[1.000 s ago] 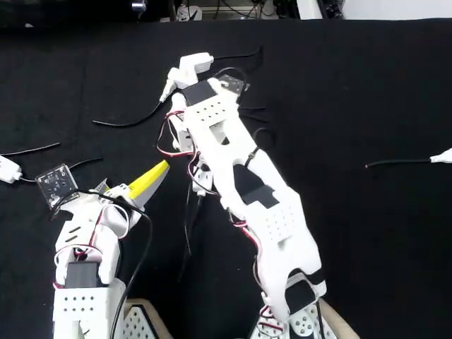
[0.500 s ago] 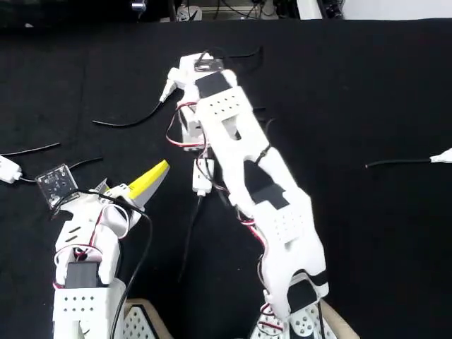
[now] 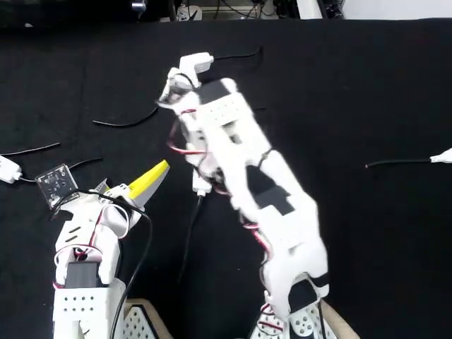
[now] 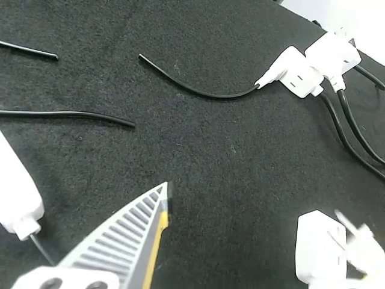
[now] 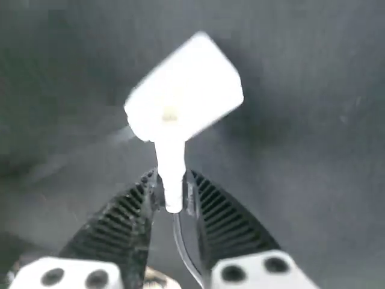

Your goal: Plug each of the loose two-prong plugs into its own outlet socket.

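- Plugs are your job here, and each one has to go into its own socket.
- Your right jaws are pinched narrow on the thin neck of a white held plug (image 5: 183,90).
- Its fat body sticks out past the tips of the jaws. Its cord (image 5: 181,244) runs back between them.
- Your right arm (image 3: 275,219) is stretched far out over the black counter (image 3: 353,85).
- Your left jaws are wide open. They sit low and near you, at the end of your left arm (image 3: 92,233).
- Far out ahead of your left jaws, a small white piece (image 4: 289,73) and a white block (image 4: 334,51) lie touching each other.
- You cannot tell if those two are pushed together or just lie side by side.
- One loose plug (image 3: 8,168) lies on the counter off to the outer side of your left jaws.
- A far plug (image 3: 443,155) lies well apart from both jaws, out past the outer side of your right arm.
- I think you are past the start. You cannot tell if any plug is in a socket yet.
- One plug is in your right jaws and needs a socket. At least two more wait on the counter for you to pick up.
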Available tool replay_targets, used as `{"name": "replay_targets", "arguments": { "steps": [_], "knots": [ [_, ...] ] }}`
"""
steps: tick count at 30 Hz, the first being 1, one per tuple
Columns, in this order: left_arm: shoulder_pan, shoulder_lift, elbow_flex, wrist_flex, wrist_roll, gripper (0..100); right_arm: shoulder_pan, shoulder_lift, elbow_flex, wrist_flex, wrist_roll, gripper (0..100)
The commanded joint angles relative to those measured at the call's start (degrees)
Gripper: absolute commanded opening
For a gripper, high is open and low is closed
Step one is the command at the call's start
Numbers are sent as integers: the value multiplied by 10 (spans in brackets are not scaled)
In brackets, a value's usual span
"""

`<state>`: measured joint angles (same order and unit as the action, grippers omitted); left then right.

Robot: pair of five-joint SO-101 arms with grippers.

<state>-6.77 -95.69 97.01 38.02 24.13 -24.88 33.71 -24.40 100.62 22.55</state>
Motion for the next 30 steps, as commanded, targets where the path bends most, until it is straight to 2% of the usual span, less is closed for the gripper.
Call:
{"name": "replay_targets", "arguments": {
  "steps": [1, 6, 11, 16, 22, 30],
  "knots": [
    [2, -6, 8, 0, -3, 544, 127, -79, 110, 2, 111, 12],
    [2, -6, 8, 0, -3, 544, 267, -117, 214, -18, 224, 12],
    [2, -6, 8, 1, -3, 544, 348, -130, 298, -107, 322, 13],
    [3, -6, 8, 1, -3, 544, 366, -132, 371, -209, 367, 34],
    [3, -6, 8, 1, -3, 544, 362, -140, 370, -223, 376, 223],
    [3, -6, 8, 1, -3, 544, 363, -249, 371, -225, 412, 232]
  ]
}}
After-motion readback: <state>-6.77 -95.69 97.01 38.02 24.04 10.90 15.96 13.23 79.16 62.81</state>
